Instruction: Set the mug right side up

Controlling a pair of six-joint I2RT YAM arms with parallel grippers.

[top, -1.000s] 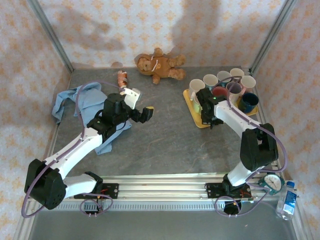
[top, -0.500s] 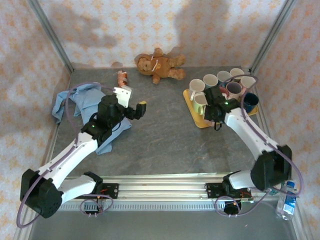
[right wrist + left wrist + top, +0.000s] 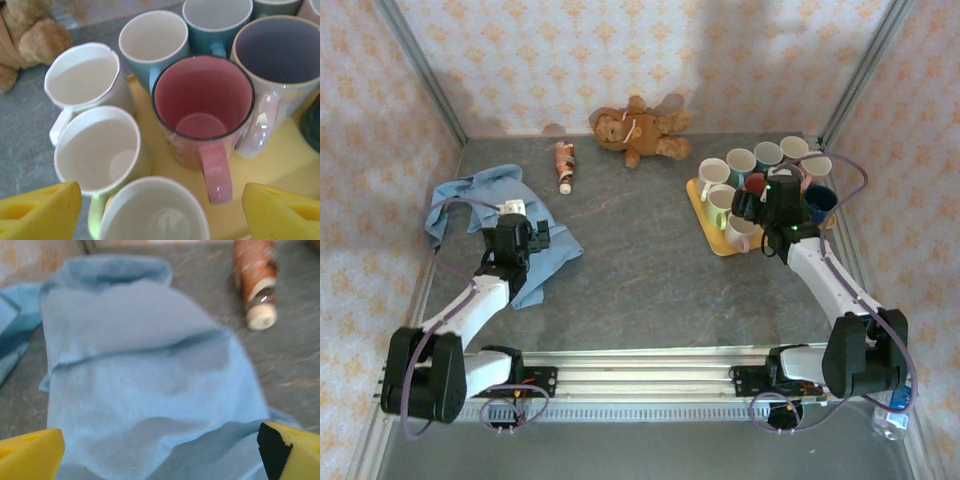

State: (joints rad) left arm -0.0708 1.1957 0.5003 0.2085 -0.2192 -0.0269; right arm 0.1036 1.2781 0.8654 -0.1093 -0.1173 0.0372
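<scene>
The pink mug sits mouth-up on the yellow tray, dead centre below the right fingers, which are spread wide and empty, handle pointing back at them. The left fingers, also open and empty, are way off over the blue cloth, so the right arm's the closer one.

I found no words or numbers I could read. The orange tube seemed to carry a label, but it was too blurred to make out.
</scene>
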